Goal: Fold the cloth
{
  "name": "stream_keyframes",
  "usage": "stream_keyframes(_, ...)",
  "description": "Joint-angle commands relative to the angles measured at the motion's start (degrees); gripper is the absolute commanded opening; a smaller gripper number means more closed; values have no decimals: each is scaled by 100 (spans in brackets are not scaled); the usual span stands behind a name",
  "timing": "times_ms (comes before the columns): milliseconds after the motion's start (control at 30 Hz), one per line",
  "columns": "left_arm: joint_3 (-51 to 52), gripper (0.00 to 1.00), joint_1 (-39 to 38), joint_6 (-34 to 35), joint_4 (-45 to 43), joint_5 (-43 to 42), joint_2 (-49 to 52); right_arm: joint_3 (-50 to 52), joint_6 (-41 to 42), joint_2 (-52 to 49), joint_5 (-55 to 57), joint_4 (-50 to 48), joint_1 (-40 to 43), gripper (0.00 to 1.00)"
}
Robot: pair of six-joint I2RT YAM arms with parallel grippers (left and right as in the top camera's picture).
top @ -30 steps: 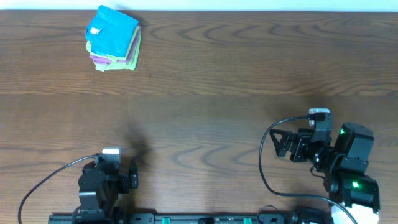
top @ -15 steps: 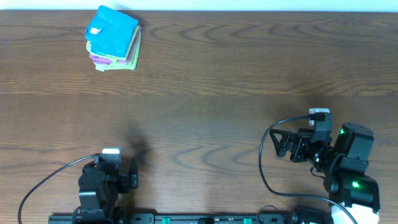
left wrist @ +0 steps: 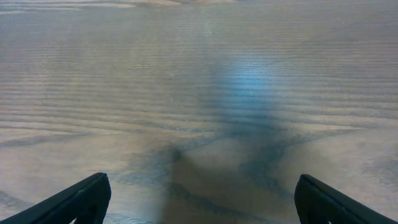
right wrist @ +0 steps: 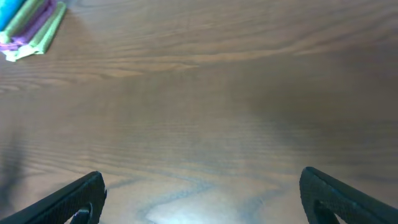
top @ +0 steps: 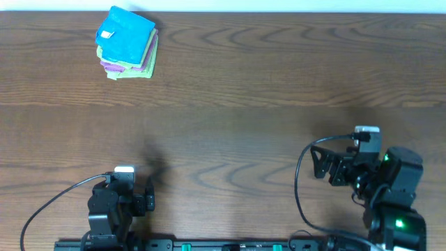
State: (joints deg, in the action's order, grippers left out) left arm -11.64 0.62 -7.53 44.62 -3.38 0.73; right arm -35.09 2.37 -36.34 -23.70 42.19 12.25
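Note:
The sky-blue cloth [top: 125, 33] lies folded, white tag up, on top of a stack at the table's far left. A lime-green cloth [top: 143, 66] and a purple cloth [top: 108, 65] lie under it. The stack's edge also shows in the right wrist view, with the blue cloth [right wrist: 18, 12] at the top-left corner. My left gripper [top: 148, 195] is open and empty at the front left, far from the stack; its view [left wrist: 199, 193] shows only bare wood. My right gripper [top: 320, 162] is open and empty at the front right, with bare wood between its fingers [right wrist: 202, 193].
The wooden table [top: 244, 90] stretches between the stack and both arms. A black cable [top: 298, 188] loops beside the right arm. The arm bases stand along the front edge.
The right arm has shifted slightly to the right. The left arm and the cloth stack have not moved.

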Motion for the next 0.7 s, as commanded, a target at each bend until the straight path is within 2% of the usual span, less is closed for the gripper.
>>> stream_keyframes(0, 146, 96, -28, -63, 168, 83, -52, -2, -31, 304, 238, 166, -22, 99)
stream_keyframes(100, 146, 95, -28, -63, 168, 83, -52, 7, 52, 566, 374, 319, -247, 99)
stream_keyframes(267, 146, 95, -28, -63, 168, 83, -55, 278, 52, 992, 1021, 44, -669, 99)
stream_keyframes(667, 146, 95, -28, -63, 168, 83, -52, 1991, 28, 2520, 1250, -1250, -1255, 99)
